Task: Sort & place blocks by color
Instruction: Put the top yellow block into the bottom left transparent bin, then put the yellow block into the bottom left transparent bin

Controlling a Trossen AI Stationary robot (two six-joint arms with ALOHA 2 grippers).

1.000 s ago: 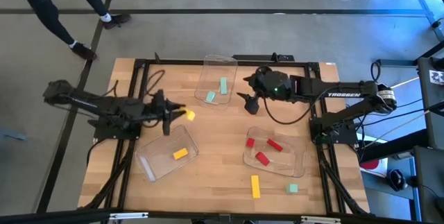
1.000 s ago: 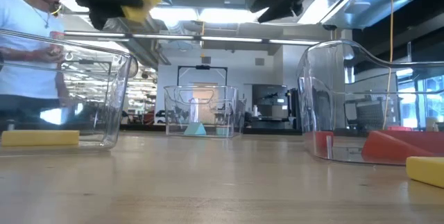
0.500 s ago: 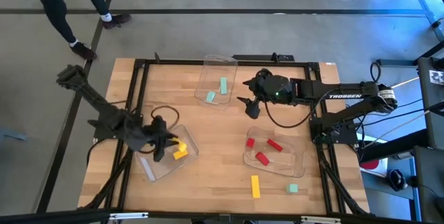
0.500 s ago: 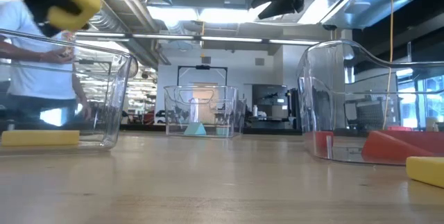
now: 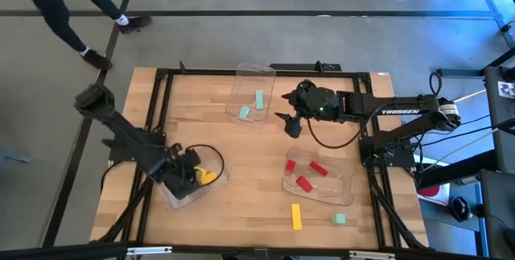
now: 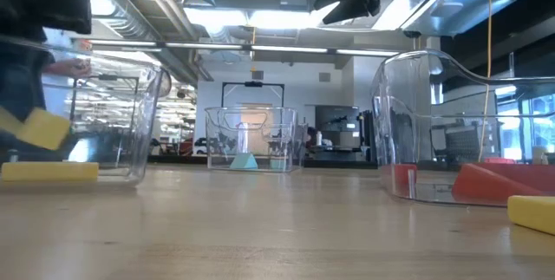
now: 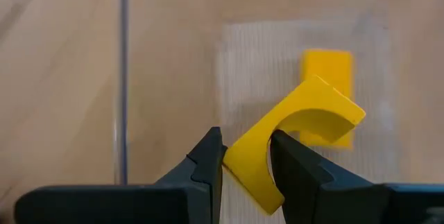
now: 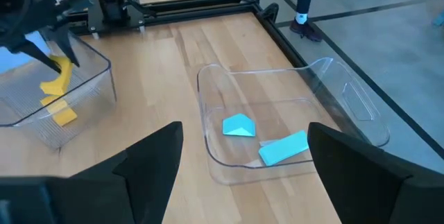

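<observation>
Over the clear plastic tray (image 5: 193,186) at the table's left front, my left gripper (image 7: 246,158) pinches a yellow arch-shaped block (image 7: 291,137) by one leg, hanging it above the flat yellow bar (image 7: 327,78) already inside, so yellows collect together. My right gripper (image 5: 290,121) waits spread wide near the mint tray (image 8: 277,113).

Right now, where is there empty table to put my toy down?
The bare wood between the three trays is free. So is the front strip between the yellow tray and the loose yellow bar. It is crowded where the left hand holds a yellow block in that tray.
</observation>
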